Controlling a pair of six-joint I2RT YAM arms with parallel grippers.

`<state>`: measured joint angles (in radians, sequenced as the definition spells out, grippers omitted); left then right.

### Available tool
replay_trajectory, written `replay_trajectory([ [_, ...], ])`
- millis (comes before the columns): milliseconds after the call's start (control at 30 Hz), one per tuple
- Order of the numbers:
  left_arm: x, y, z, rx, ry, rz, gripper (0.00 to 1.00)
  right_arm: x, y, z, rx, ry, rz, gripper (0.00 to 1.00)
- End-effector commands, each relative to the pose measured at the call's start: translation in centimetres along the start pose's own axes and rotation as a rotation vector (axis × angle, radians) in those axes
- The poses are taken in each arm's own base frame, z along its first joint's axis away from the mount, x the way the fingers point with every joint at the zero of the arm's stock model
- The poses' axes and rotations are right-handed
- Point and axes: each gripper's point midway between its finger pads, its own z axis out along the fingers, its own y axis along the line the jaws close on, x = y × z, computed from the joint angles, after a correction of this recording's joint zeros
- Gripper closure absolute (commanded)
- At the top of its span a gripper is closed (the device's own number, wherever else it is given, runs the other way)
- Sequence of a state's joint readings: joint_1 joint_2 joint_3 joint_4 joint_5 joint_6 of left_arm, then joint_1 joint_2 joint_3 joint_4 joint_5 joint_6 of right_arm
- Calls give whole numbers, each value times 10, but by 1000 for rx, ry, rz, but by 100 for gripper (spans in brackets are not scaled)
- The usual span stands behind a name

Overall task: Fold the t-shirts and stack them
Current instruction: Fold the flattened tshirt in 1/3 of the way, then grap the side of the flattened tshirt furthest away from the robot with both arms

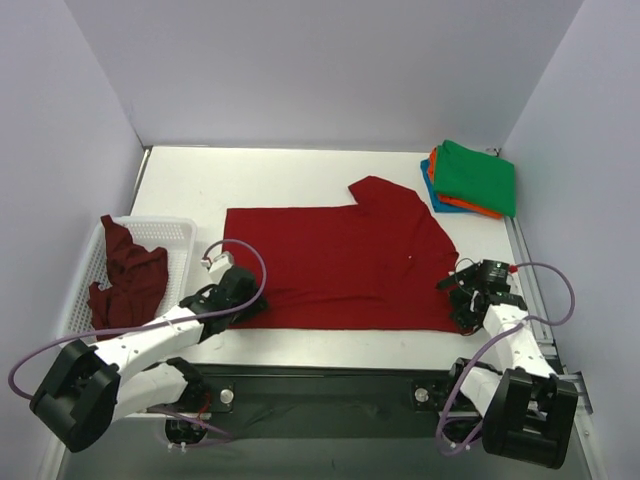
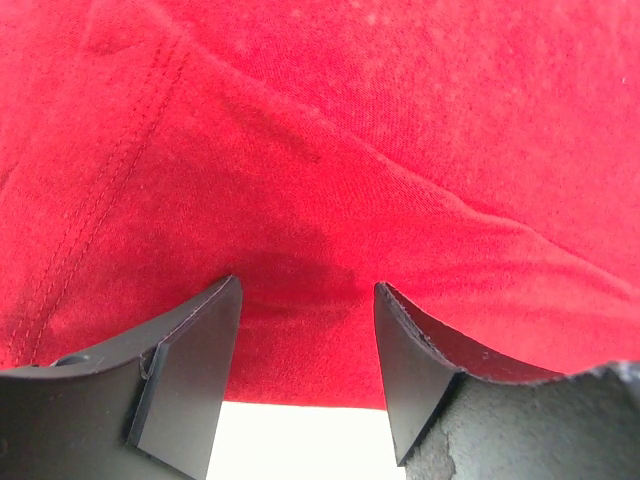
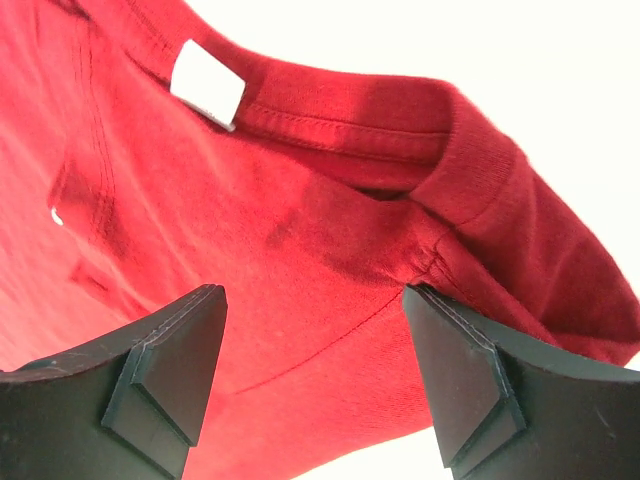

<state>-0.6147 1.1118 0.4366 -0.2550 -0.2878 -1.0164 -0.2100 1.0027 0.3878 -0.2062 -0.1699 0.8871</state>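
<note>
A bright red t-shirt (image 1: 340, 262) lies spread flat across the table, hem to the left and collar to the right. My left gripper (image 1: 248, 300) is at its near-left edge, open, with red cloth (image 2: 330, 170) under the gap (image 2: 307, 290) and white table just in front. My right gripper (image 1: 458, 292) is at the collar end, open (image 3: 312, 295) above the red cloth, close to the neckband and its white label (image 3: 207, 85). A darker maroon t-shirt (image 1: 125, 275) is heaped in the basket. Folded green, orange and blue t-shirts (image 1: 472, 178) are stacked at the back right.
The white mesh basket (image 1: 178, 232) stands at the left edge of the table. White walls close in the table on three sides. A metal rail (image 1: 530, 290) runs along the right edge beside my right arm.
</note>
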Motion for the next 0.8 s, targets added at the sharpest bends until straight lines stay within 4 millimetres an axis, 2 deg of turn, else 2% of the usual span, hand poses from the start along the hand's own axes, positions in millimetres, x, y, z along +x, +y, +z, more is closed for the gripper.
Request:
replay_trajectory([
  [0, 23, 30, -12, -110, 35, -9, 34, 29, -69, -4, 244, 100, 42, 25],
  [200, 36, 34, -24, -108, 63, -18, 34, 55, -88, -18, 292, 183, 99, 26],
  [233, 35, 39, -26, -125, 62, -18, 34, 57, -89, -20, 287, 182, 100, 27],
  [333, 19, 27, -40, -89, 26, -13, 33, 49, -79, -31, 219, 116, 94, 27],
  [367, 6, 12, -50, -39, -4, -13, 33, 37, -67, -38, 158, 60, 80, 27],
  [433, -15, -7, -59, 12, -59, -18, 32, 10, -35, -57, 49, -35, 47, 24],
  [467, -25, -14, -61, 23, -84, 1, 32, 2, -17, -64, -13, -62, 15, 23],
  [500, -46, -35, -70, 64, -128, -16, 31, -13, 10, -70, -108, -116, -21, 19],
  [533, -60, -45, -71, 73, -162, -24, 30, -28, 40, -85, -200, -165, -86, 18],
  [567, -78, -45, -60, 22, -178, -47, 30, -27, 59, -83, -218, -146, -165, 18],
  [600, -105, -64, -65, 49, -214, -45, 30, -35, 78, -86, -242, -168, -220, 18],
  [633, -125, -72, -61, 49, -237, -68, 30, -55, 114, -102, -314, -232, -297, 18],
  [667, -142, -61, -40, -34, -236, -75, 30, -57, 129, -83, -280, -188, -346, 18],
  [700, -156, -60, -33, -63, -250, -83, 30, -60, 148, -79, -302, -165, -380, 21],
  [733, -189, -74, -38, -61, -314, -100, 31, -63, 160, -71, -298, -137, -404, 24],
  [767, -198, -60, -15, -147, -300, -96, 30, -75, 185, -57, -288, -112, -459, 27],
])
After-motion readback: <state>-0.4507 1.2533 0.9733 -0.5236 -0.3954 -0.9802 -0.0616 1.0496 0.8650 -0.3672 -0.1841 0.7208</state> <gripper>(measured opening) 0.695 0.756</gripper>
